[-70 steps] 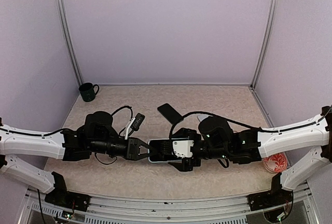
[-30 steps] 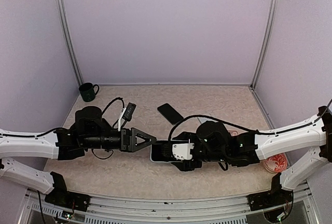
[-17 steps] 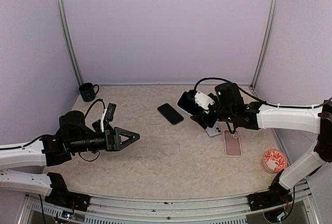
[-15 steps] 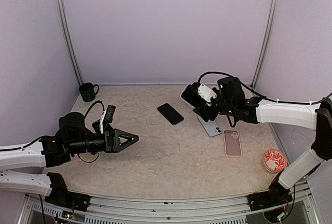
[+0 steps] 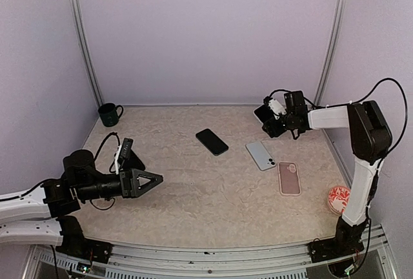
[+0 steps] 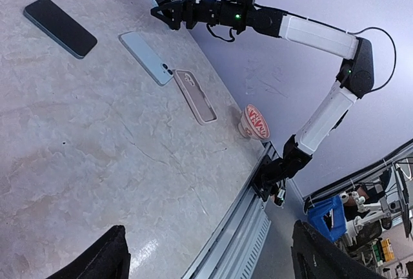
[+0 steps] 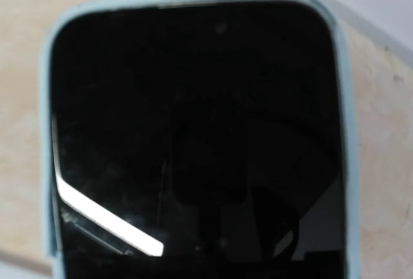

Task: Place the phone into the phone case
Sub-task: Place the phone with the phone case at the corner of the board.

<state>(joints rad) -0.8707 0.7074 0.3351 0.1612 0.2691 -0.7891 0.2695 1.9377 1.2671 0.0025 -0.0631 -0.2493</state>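
My left end effector [image 5: 153,179] hangs high at about 8 o'clock over the tabletop [image 5: 193,195]. Its fingers are spread wide with nothing between them, and I judge it sits there to leave the other arm room. A dark mug [image 5: 110,114] stands at 10 o'clock, out of the way. Near the middle a black handset [image 5: 211,141] lies flat. Toward 3 o'clock lies a light-blue slab [image 5: 261,155], camera side up, near an empty pink case [image 5: 290,178] but apart from it. Whether the slab is a phone or a shell I cannot tell.

At 2 o'clock, near the back wall, my right end effector [image 5: 270,115] appears to pinch the phone [image 7: 193,143] across its width, off the tabletop. The phone's dark screen is rimmed by a pale-blue case [image 7: 46,137].

That screen fills my right wrist view, so my fingers are hidden and the phone's lower end is cut off. I cannot confirm the case is seated all round.
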